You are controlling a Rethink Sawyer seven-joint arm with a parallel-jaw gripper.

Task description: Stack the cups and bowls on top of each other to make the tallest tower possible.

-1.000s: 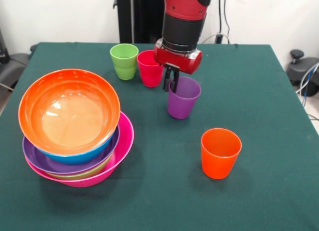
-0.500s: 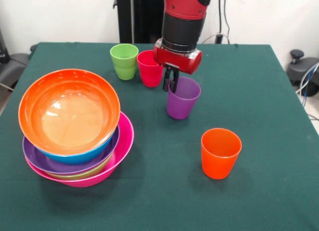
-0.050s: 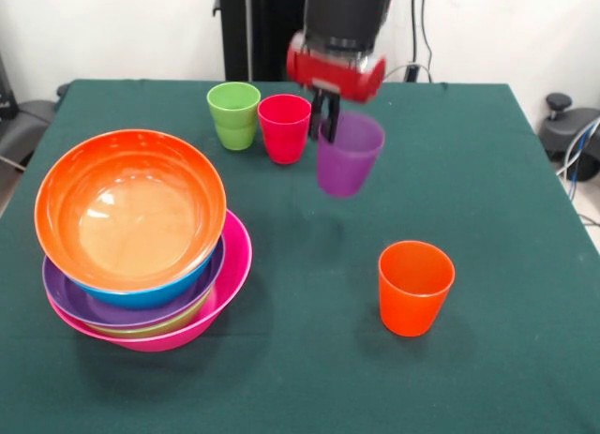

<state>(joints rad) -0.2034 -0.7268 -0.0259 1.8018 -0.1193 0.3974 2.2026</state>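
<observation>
A: Nearest us, the orange cup (image 3: 415,286) stands alone on the bench (image 3: 497,378); left of it sits the tower (image 3: 141,246), orange bowl (image 3: 129,207) on top.

B: Beyond, the gripper (image 3: 328,125) — jaws pinching the purple cup (image 3: 349,155) by its rim — holds it clear of the bench. We judge it needs carrying over that orange bowl.

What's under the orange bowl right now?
The orange bowl sits tilted on the blue bowl, then purple, a sliver of green, and the pink bowl at the bottom. The lower bowls' insides are covered, so anything inside those cannot be seen.
</observation>
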